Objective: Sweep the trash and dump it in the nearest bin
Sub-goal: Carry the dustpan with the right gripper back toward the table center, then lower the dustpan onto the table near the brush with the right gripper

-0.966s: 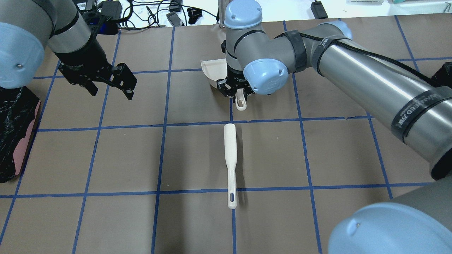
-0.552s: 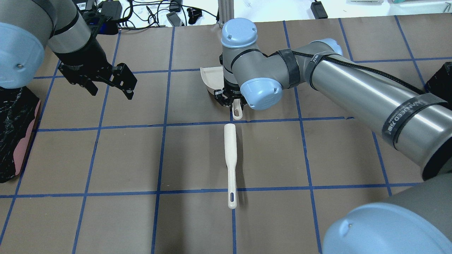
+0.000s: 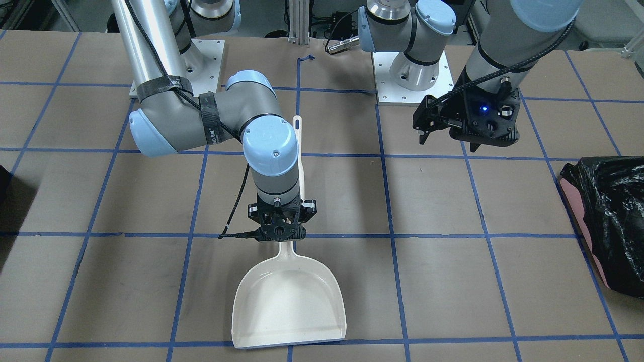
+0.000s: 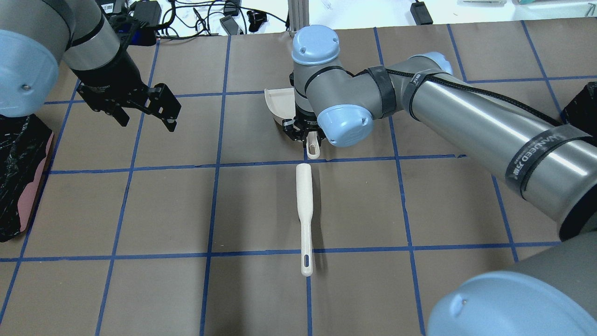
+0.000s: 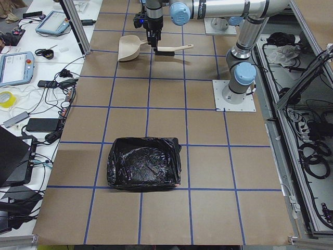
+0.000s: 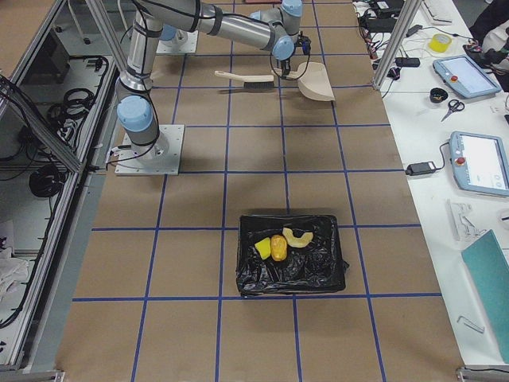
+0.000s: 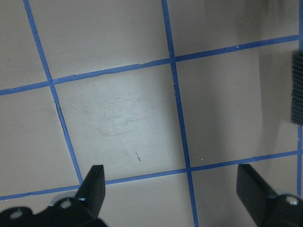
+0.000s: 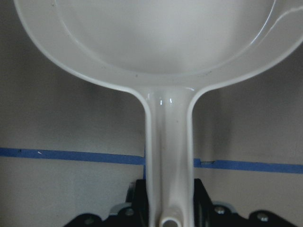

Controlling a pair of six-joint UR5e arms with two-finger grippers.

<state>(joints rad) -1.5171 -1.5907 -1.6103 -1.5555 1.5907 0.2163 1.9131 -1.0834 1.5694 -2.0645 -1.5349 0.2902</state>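
Note:
The trash lies in the black-lined bin [image 6: 318, 274] in the exterior right view: a yellow sponge block [image 6: 262, 248], an orange-brown bun [image 6: 277, 247] and a tan croissant [image 6: 299, 237]. My right gripper [image 4: 310, 133] is shut on the handle of the white dustpan [image 3: 289, 301], which rests flat and empty on the table; the pan also shows in the right wrist view [image 8: 156, 42]. The white brush [image 4: 304, 205] lies free on the table just behind the pan's handle. My left gripper [image 4: 148, 122] is open and empty, held above the table's left part, and shows in the left wrist view [image 7: 173, 189].
A second black-lined bin [image 4: 18, 172] with a pink rim sits at the table's left edge, also in the front-facing view [image 3: 609, 221]. The bin with the trash shows partly at the right edge [image 4: 580, 109]. Cables and devices lie beyond the far edge.
My right arm has come down and slightly toward the robot, bringing the dustpan onto the table near the brush's head. The left arm and the brush have not moved.

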